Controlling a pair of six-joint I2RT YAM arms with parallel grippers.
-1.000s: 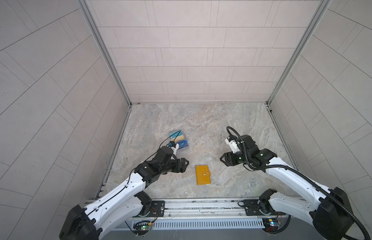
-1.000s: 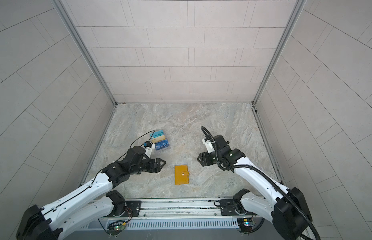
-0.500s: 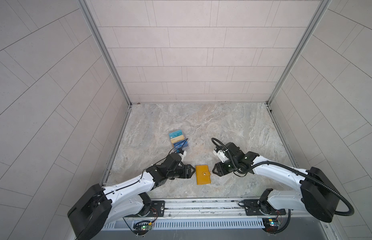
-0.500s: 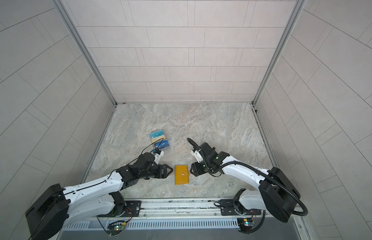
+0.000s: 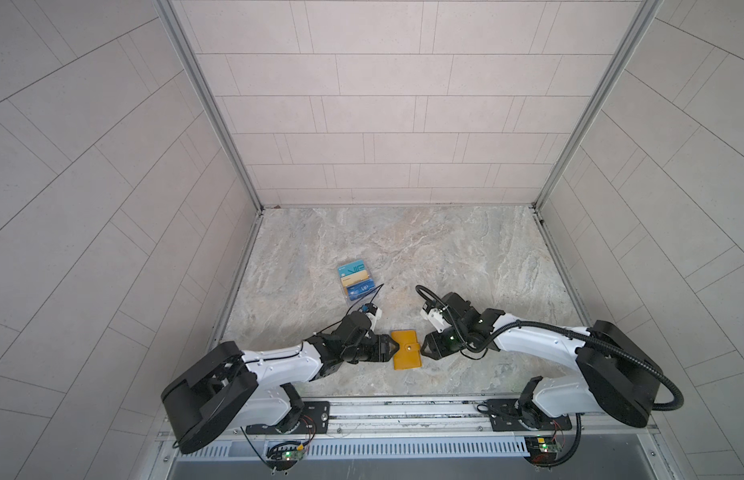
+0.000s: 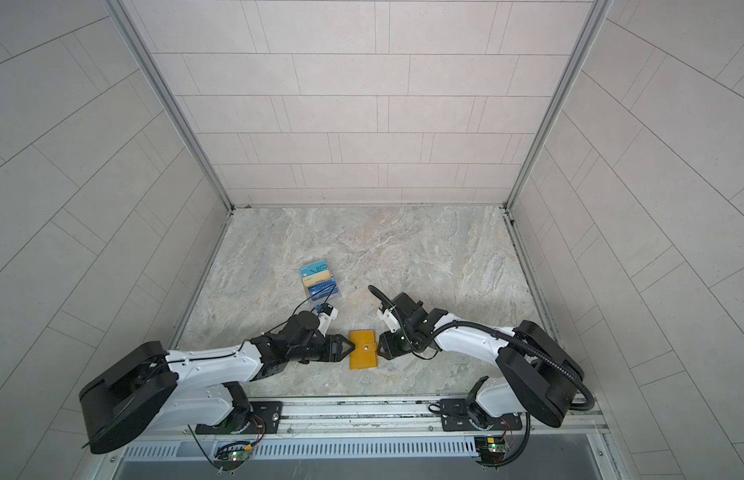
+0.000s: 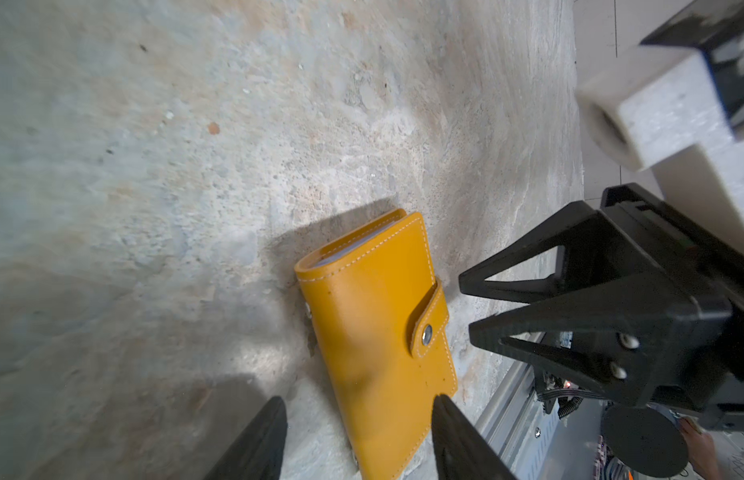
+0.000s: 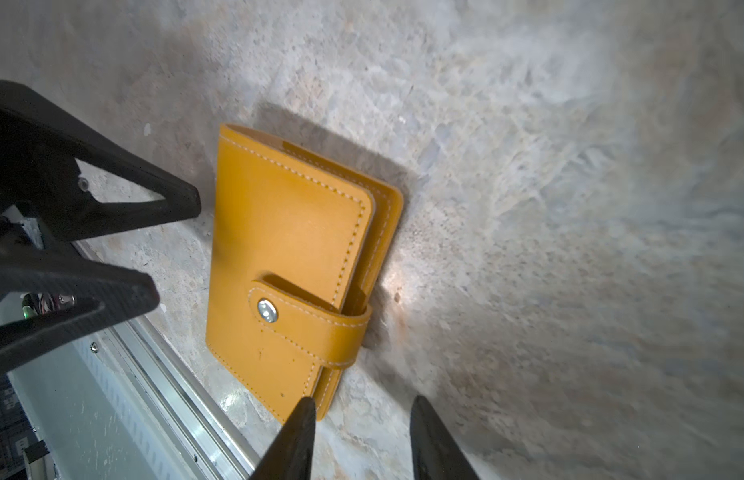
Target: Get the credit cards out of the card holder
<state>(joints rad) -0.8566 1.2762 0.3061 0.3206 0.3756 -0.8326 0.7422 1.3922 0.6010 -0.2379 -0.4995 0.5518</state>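
The card holder (image 5: pixel 406 350) lies flat and shut on the marble table (image 5: pixel 445 257), close to the front rail and squarely between the two arms. This placement lets each arm reach one long edge without crossing the other. Its snap tab (image 8: pixel 303 320) is fastened over the open edge, so the credit cards are presumably inside and out of sight. Only a sliver of pale sleeves (image 7: pixel 332 258) shows at one end, in the left wrist view. The left gripper (image 5: pixel 393 350) sits low at the spine side. Its jaws are parted and hold nothing, with the tips just beside the leather. Whether they touch it I cannot tell. The right gripper (image 5: pixel 424 353) faces it from the tab side, also parted and empty, with one finger near a corner of the cover in its own wrist view. This mirrored stance reads as a bracing arrangement: one side is likely to pin or steady the booklet so that it does not slide on the smooth stone, while the other works the tab loose. The snap has to give before any sleeve can be reached. A clear acrylic stand (image 5: pixel 357 280) sits well behind the left arm and is not part of this step.
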